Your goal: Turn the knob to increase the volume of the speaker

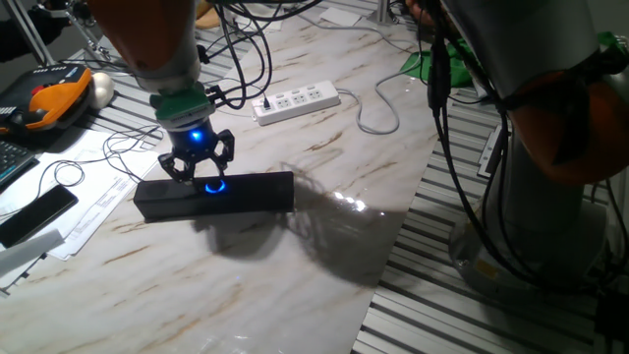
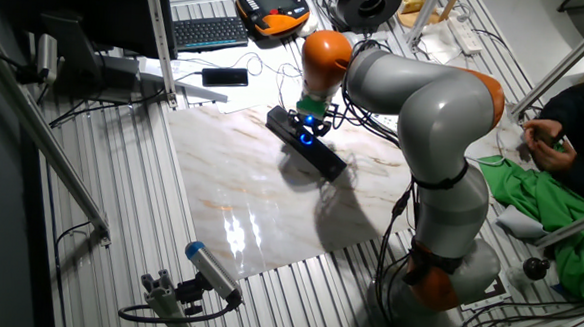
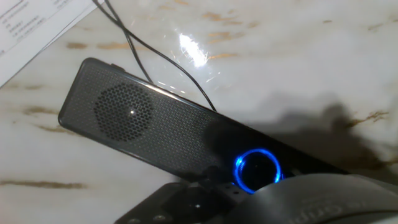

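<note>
On marble table, speaker, end effector spread open over knob

Overhead light falls on the pale desk, leaving white glare patches beside the dark shadow of the arm. The knob glows blue, the brightest colour in all views. The hand view is soft, and the claw at its lower edge is blurred and dark. Room corners stay dim.
</note>
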